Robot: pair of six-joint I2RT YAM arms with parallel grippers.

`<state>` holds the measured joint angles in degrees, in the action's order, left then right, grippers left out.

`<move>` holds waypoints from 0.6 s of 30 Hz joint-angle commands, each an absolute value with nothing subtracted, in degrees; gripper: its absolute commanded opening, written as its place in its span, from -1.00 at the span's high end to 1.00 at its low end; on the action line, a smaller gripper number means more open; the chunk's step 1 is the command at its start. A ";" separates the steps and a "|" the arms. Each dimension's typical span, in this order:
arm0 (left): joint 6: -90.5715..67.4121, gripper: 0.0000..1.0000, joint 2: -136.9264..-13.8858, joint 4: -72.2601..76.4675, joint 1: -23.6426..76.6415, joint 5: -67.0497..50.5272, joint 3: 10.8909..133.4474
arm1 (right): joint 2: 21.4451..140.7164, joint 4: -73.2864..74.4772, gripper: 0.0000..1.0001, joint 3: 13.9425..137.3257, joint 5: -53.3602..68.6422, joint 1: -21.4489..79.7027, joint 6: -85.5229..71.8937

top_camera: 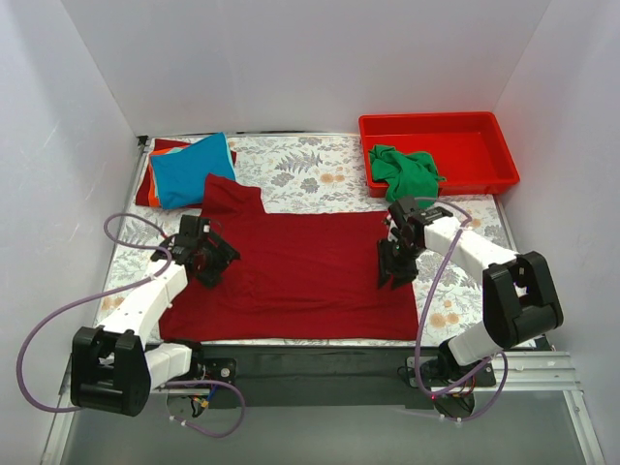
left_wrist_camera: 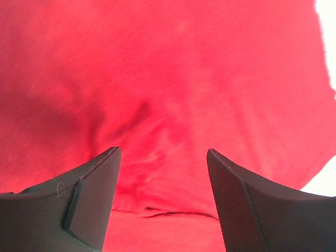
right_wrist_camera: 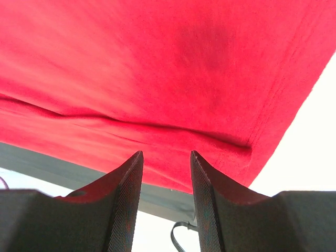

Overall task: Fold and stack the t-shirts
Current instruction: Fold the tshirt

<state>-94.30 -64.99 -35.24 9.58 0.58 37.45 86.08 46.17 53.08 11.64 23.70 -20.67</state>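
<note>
At nine o'clock the left gripper (top_camera: 215, 269) is held open over the large dark red cloth t-shirt (top_camera: 300, 276), which is spread at centre. At three o'clock the right gripper (top_camera: 392, 277) is likewise parted and empty. Folding is judged barely begun, and both side edges must be pinched next.

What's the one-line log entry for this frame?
dark red t-shirt: spread on table | left gripper: open, over shirt | right gripper: open, over shirt | green t-shirt: in red tray

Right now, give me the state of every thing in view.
dark red t-shirt, spread out flat
green t-shirt, crumpled in the red tray
blue t-shirt, folded, at far left
left gripper, open over the dark red t-shirt
right gripper, open at its edge
</note>
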 commanded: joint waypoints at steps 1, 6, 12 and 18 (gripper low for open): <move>-90.53 -0.31 -65.74 -36.30 9.40 3.69 42.88 | 86.22 49.83 0.03 60.54 8.62 23.73 -19.78; -87.72 -0.30 -68.46 -32.70 9.40 1.50 44.56 | 89.21 49.31 0.03 62.23 7.30 23.73 -18.72; -84.99 -0.31 -72.76 -28.13 9.40 -1.57 43.42 | 90.35 46.94 0.03 60.47 3.78 23.73 -18.46; -84.81 -0.30 -75.06 -26.46 9.40 -1.93 40.87 | 90.26 44.21 0.03 55.38 3.17 23.73 -19.07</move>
